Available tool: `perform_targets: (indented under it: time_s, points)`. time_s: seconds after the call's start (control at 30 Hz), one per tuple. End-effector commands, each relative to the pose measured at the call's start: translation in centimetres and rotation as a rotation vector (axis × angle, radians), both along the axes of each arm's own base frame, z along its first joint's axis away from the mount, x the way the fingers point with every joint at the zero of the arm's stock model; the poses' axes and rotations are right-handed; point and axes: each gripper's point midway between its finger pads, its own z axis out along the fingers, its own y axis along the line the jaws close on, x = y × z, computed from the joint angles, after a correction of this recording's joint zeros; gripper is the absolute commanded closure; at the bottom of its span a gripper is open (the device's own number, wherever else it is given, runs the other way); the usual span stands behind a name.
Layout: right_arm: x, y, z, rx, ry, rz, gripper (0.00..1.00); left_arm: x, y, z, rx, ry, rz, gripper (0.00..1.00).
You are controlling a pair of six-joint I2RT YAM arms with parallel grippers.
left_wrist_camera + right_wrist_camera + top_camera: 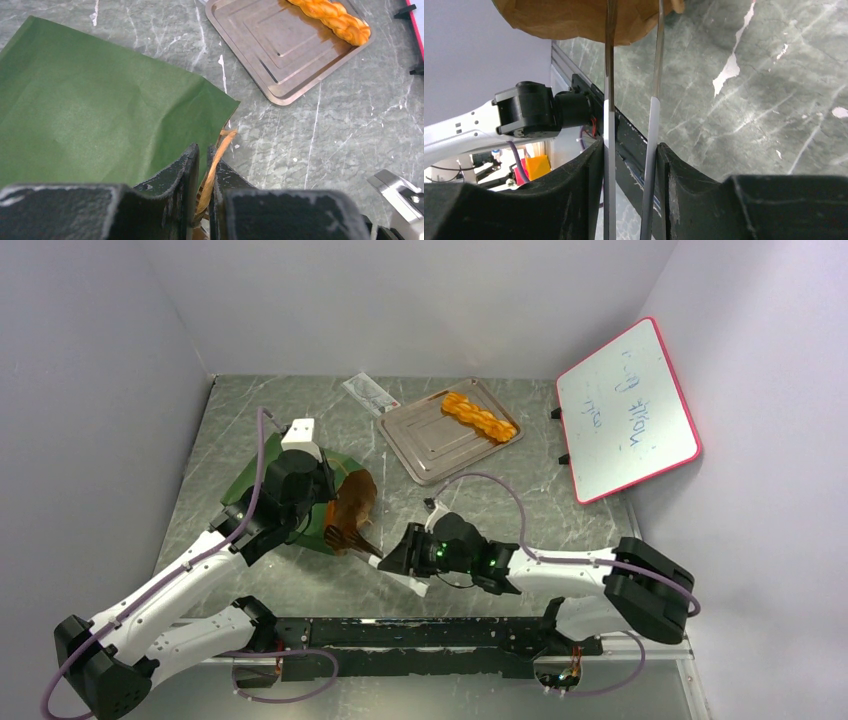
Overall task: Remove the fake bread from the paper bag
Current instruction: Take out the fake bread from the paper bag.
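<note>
Now, bag: the green paper bag (100, 110) lies on its side, near-left of the tray (425, 445), its brown mouth turned towards the right arm.
Bread: one braided stick (481, 417) sits along the tray's far side, and no other piece is showing.
Left claw (203, 150): clamped tight on the bag's tan handle (216, 160), near-left of the tray.
Right claw (630, 145): half closed around a pair of metal tongs (652, 130), pressing on both blades. It sits nearer than the tray and points at the mouth.
Step, as I read it: going in with the tongs for the next piece.
Doing it well: keep the handle pulled so the mouth gapes, slide the blades in low and flat, and pinch only once a piece sits between them. Paper snags easily.
Hidden: the bag's inside, so I can't say what's left in there. The tong tips run off the top of the wrist view, and the left arm covers much of the bag from above.
</note>
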Motion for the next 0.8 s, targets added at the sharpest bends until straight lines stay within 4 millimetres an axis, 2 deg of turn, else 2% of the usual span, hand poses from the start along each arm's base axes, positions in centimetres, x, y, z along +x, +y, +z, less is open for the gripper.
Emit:
perform_targets:
  time_s: [0.0,0.33,0.77]
  points:
    - [1.5,2.0,3.0,0.11,-0.049,-0.002,0.6,-0.3,-0.9,1.9,-0.044,-0.035,-0.042,0.93]
    - [4.3,2.7,1.6,0.137,-0.002,-0.024,0.59,-0.5,-1.0,1.4,-0.049,-0.026,-0.051,0.93]
    - [5.3,5.7,0.9,0.273,0.048,0.061,0.59,-0.4,-1.6,0.7,-0.059,-0.013,-0.069,0.93]
